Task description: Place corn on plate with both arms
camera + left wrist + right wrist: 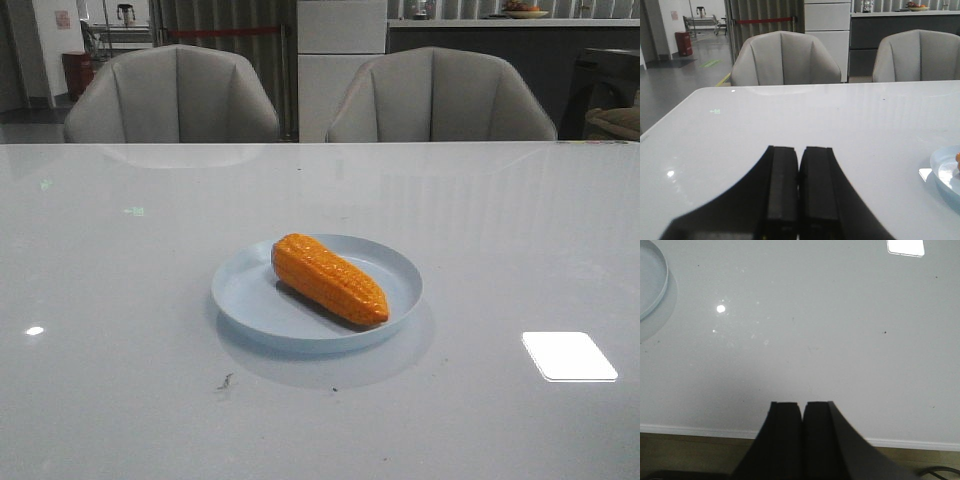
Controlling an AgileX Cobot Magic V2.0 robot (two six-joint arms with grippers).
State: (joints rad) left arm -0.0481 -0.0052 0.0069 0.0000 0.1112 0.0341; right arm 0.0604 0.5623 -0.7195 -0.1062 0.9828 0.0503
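Note:
The orange-yellow corn (329, 279) lies on the pale light-blue plate (252, 295) in the middle of the table, its tapered end toward the front right. No arm shows in the front view. In the left wrist view my left gripper (800, 150) is shut and empty over bare table; the plate's edge (946, 173) shows at the side, with a sliver of corn (958, 158). In the right wrist view my right gripper (803, 405) is shut and empty above the table's front edge, and the plate's rim (660, 290) shows in a far corner.
The glossy white table (120, 300) carries a bright light reflection (568, 356) at the front right and a small dark mark (225, 381) in front of the plate. Two grey chairs (175, 95) stand behind the far edge.

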